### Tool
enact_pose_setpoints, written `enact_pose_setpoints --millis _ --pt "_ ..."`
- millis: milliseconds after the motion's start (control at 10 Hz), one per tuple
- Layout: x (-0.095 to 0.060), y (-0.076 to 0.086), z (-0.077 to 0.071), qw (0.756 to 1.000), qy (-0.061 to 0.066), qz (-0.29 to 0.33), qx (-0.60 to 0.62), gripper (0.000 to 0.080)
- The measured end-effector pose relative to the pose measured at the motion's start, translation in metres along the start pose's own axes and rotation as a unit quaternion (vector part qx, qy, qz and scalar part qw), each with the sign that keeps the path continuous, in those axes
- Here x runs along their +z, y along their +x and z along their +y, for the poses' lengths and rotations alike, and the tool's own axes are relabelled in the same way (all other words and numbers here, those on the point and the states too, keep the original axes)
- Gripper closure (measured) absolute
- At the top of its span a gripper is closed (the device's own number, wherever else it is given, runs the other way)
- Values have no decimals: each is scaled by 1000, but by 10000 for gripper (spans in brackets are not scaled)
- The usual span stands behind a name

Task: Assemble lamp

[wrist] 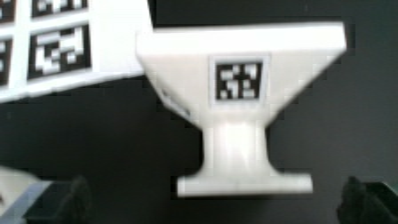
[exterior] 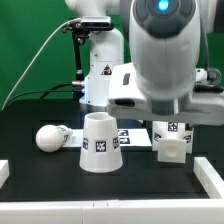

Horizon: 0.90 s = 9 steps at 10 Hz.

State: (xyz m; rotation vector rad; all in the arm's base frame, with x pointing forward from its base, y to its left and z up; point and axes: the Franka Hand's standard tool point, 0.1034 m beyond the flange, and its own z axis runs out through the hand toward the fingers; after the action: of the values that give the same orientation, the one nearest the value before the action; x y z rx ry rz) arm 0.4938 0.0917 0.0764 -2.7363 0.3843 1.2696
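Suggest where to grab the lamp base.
Probably the narrow neck of the base, from straight above: the open fingers straddle it, and its sides there run parallel, unlike the flared end.

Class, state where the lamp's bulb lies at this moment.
The bulb lies on the table at the exterior view's left, beside the shade, which stands between it and the base block.

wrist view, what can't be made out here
- Wrist view: bulb and most of the shade lie outside the frame.
- Wrist view: the gripper fingertips are cut off by the frame edge; only dark stubs show.
- Wrist view: the tag on the base is too blurred to read.
- Exterior view: the gripper fingertips are hidden.
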Motion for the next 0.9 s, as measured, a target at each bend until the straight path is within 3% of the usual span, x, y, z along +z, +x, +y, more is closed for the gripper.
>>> enact_pose_setpoints --millis 400,600,700,900 --pt "-1 4 0 1000 1 2 6 101" --pt "5 8 -6 999 -24 10 -26 101" --pt "9 13 -10 999 -26 15 -44 101" --pt "10 17 -4 999 -22 21 -36 101"
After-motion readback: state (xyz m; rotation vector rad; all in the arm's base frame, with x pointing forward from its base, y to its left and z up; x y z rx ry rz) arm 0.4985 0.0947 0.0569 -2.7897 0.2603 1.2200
